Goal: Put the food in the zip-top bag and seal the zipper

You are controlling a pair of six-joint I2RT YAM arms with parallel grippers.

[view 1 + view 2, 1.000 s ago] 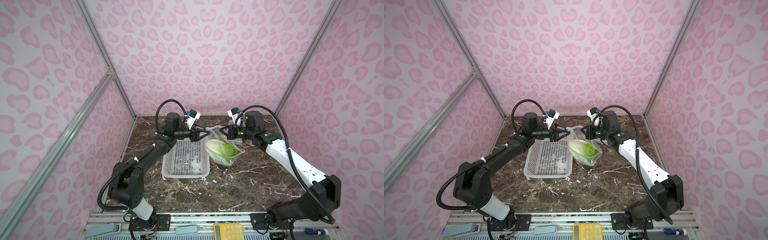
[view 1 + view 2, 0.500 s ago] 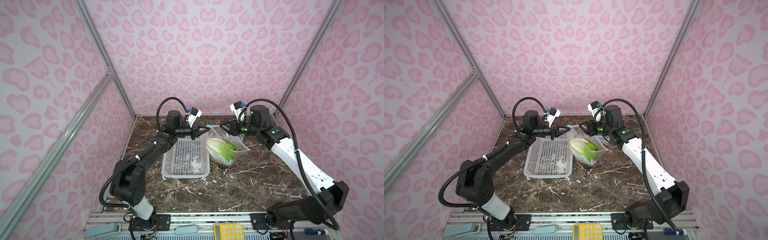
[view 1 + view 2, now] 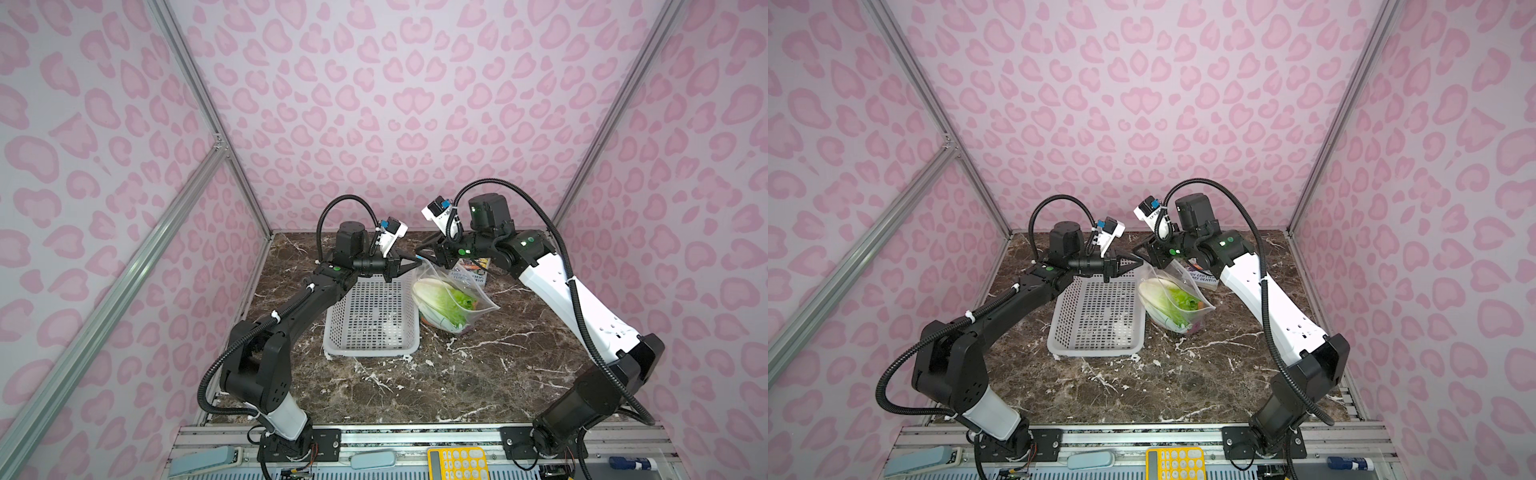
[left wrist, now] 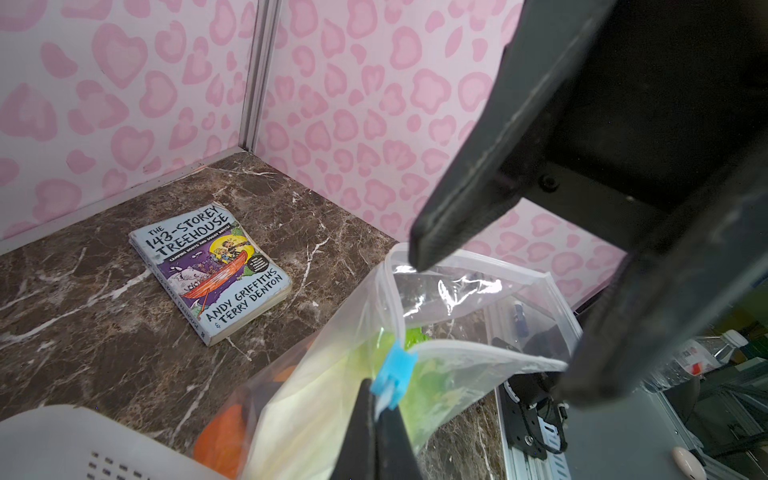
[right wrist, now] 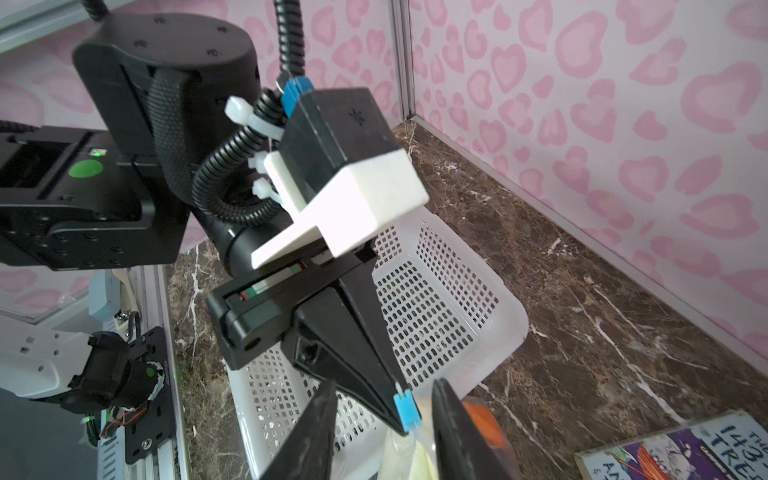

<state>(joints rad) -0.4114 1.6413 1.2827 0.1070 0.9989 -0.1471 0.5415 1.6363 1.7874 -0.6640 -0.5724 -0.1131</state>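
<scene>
Left wrist view: the left gripper [image 4: 378,411] is seen clenched on the blue slider tab [image 4: 392,376] at one end of the zipper [image 4: 478,349]; the bag's mouth is gaped open.
Right side: the right gripper [image 4: 498,324] is found released, jaws spread to either side of the mouth, nothing grasped.
Bag: the zip-top bag [image 3: 478,305] is rested on the table [image 3: 478,374], just beside the basket [image 3: 372,352].
Done: the food [image 3: 446,301] is judged packed; the cabbage [image 3: 1156,291] and an orange piece [image 4: 216,440] are seen inside, none in the basket.
Left to do: the slider is yet to be drawn along the zipper.
Changed: against a second ago, the left jaws are now closed, the right jaws let go, and the right gripper is brought nearer the left.
</scene>
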